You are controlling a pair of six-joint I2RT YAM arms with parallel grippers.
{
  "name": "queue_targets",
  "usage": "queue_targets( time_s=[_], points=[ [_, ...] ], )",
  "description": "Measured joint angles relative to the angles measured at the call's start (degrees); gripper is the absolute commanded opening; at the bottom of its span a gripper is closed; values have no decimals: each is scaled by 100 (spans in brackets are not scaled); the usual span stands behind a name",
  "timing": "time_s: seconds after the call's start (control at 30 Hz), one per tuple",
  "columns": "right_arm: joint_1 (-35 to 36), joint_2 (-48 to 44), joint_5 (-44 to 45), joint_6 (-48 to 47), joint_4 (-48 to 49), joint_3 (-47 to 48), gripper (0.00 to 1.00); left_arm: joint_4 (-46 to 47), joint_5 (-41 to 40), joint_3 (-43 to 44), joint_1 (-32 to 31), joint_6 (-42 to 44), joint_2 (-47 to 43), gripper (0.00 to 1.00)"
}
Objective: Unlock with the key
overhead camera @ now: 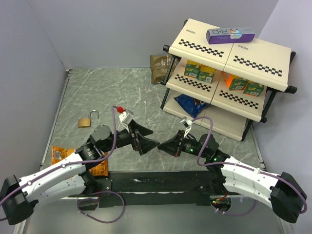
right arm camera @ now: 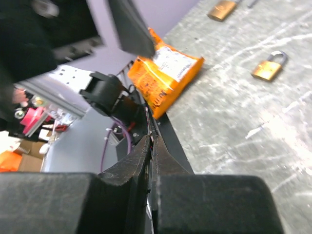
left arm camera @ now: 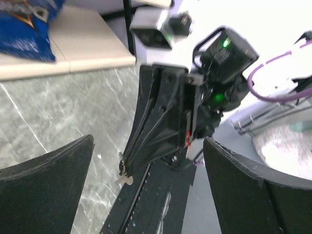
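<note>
Key (left arm camera: 125, 171) — clamped in right gripper (right arm camera: 150, 141); left gripper (left arm camera: 148, 140) spread, empty. A firm clamp is advised — blade aligned with padlock (overhead camera: 87, 120) keyhole.

Top view: even diffuse light, soft shadows. Left wrist view: blown out at 2 o'clock. Right wrist view: right gripper (right arm camera: 150, 141) defocused at 6 o'clock, blur at 10 o'clock

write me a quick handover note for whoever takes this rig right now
Left gripper: jaws wide open, empty, facing the right gripper's tip.
Right gripper: jaws shut on the key, which pokes out of the tip.
Brass padlock: on the table, far left, apart from both arms, shackle looks open.
Done: key in hand.
Left: carry key to padlock, insert, turn.
</note>
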Motion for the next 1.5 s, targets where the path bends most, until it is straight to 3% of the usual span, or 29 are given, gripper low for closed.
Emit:
queue_targets(
  time_s=[0.13,0.3,0.53,0.67,0.83,1.17,1.5],
  points=[
    [0,24,184,2,-164,0,0,-94,-326,9,0,-7,-192,99],
    [-2,-98,468,0,-450,0,0,-1185,-1648,144,197,-361,-105,99],
    [0,-535,756,-57,-874,-4,0,-2507,-2474,122,1473,-1314,990,100],
    [0,-697,850,-114,-1084,-7,0,-2776,-2643,101,1598,-1436,1685,99],
    [0,-903,931,-151,-1290,-96,0,-3185,-2894,597,1598,-1344,2914,88],
    [0,-1196,1019,-212,-1561,-190,0,-3637,-3397,1572,1602,-1005,3904,64],
    [-2,-1150,1029,-232,-1488,-339,0,-4107,-3799,1974,1515,-758,4461,59]
  ],
)
